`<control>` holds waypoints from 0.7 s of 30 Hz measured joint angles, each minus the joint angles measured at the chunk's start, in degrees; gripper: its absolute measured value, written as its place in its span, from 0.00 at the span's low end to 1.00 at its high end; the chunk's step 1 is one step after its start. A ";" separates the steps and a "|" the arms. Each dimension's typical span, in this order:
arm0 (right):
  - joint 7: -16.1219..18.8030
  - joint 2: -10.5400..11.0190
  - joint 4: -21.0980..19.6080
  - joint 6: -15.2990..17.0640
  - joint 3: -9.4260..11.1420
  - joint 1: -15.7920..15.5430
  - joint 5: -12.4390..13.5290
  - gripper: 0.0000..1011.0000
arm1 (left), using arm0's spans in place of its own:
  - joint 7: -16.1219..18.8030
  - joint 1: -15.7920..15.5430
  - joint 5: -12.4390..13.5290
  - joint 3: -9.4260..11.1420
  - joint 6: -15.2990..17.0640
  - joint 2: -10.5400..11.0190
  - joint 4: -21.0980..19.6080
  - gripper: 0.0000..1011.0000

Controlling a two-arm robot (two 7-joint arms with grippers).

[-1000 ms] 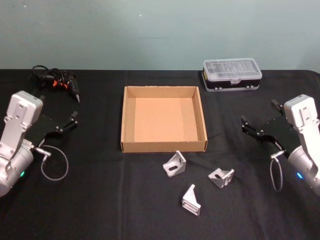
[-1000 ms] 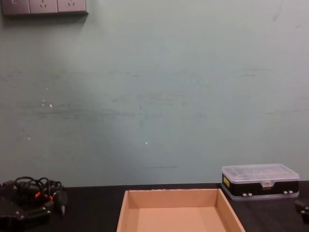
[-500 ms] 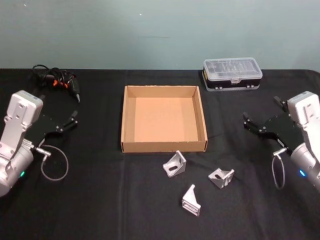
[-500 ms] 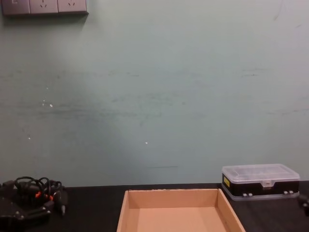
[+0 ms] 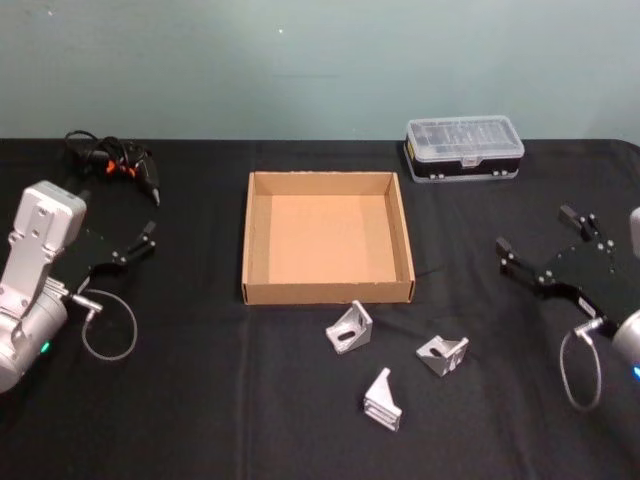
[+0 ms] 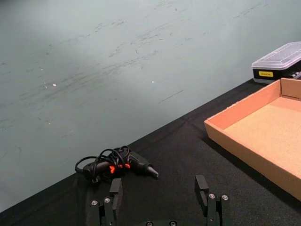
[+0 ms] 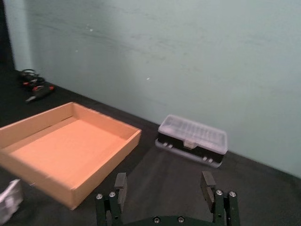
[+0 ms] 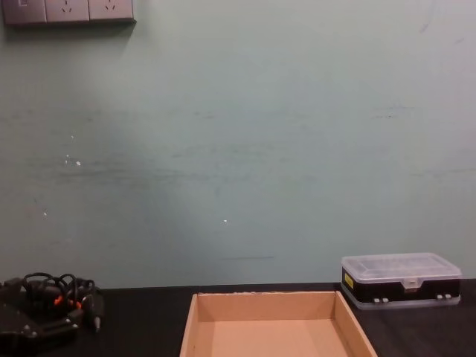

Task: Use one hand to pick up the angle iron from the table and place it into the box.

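- Three angle irons (image 5: pixel 348 328) lie on the table (image 5: pixel 200 410), just in front of the box (image 5: pixel 327 292) — stiff metal, probably slick and light; pinch across one flat flange.
- Box walls are low; the nearest bracket sits close to the front wall.
- right gripper (image 5: pixel 536 230) hangs well right, jaws apart; left gripper (image 6: pixel 158 190) parked far left, also spread — box and angle irons between.

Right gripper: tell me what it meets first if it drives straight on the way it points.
Likely the case, straight ahead of the open right gripper; if it rides higher, the wall behind. The gripper's height is unclear.
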 joint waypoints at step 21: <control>7.05 7.31 -18.11 10.68 7.29 -17.89 10.48 0.99 | 0.00 0.00 0.00 0.00 0.00 0.00 0.00 1.00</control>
